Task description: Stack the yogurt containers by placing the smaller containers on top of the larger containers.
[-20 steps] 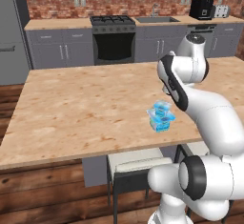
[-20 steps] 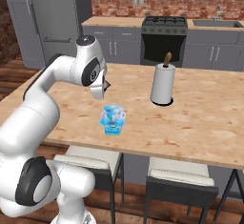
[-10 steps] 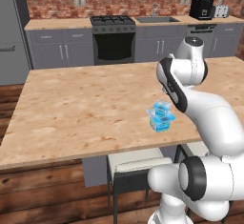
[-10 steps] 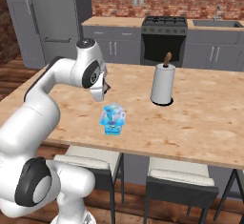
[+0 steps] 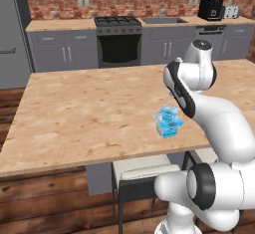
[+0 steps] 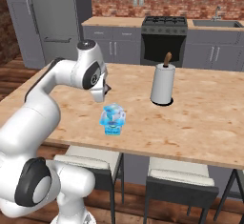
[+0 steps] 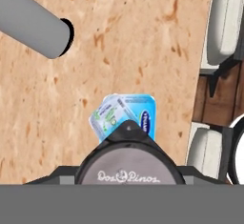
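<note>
The robot arm [image 5: 219,113] is glossy white, made of thick rounded segments. Between the segments there are dark grey round joints, and one large dark disc [image 6: 33,189] with a lighter grey centre sits low on the body. A dark curved band [image 5: 180,89] runs along the upper segment near its rounded white cap

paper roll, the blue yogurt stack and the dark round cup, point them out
paper roll [image 6: 162,86], right base view, its white side.
blue yogurt stack [image 5: 168,121], left base view, its front face.
dark round cup [image 7: 127,163], hand view, its printed top.
</note>
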Robot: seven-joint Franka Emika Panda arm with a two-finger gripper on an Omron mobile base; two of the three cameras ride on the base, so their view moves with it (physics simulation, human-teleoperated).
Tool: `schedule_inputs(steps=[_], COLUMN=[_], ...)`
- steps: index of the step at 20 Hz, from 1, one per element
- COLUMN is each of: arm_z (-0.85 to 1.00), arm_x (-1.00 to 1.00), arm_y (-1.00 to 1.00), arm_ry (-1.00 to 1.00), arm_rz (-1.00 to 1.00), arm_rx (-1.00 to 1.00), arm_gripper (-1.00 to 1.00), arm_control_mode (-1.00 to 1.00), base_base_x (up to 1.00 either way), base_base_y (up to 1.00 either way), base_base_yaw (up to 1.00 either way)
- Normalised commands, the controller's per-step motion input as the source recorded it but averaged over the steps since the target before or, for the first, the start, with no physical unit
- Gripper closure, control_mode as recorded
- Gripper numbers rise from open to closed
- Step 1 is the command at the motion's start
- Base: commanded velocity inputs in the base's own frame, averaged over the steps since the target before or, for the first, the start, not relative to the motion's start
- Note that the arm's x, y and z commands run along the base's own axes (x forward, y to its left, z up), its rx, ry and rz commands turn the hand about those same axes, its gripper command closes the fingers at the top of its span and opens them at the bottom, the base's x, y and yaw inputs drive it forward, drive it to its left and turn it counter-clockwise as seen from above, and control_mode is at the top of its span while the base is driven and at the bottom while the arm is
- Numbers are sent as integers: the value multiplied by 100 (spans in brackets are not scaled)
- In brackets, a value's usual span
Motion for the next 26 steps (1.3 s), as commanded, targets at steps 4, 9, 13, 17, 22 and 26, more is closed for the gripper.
schedule_inputs(steps=[4, 9, 13, 17, 22, 26], arm_z=[-5, -6, -5, -7, -9, -13], arm_x=[9, 9, 9, 12, 10, 7], arm_y=[-3, -2, -2, 0, 0, 0], arm_ry=[0, 0, 0, 0, 0, 0], arm_rz=[0, 0, 0, 0, 0, 0], arm_rx=[0, 0, 0, 0, 0, 0], arm_gripper=[100, 100, 100, 100, 100, 100], arm_control_mode=[-100, -100, -100, -100, -100, -100], base_base_x=[0, 0, 0, 0, 0, 0], base_base_y=[0, 0, 0, 0, 0, 0], base_base_yaw=[0, 0, 0, 0, 0, 0])
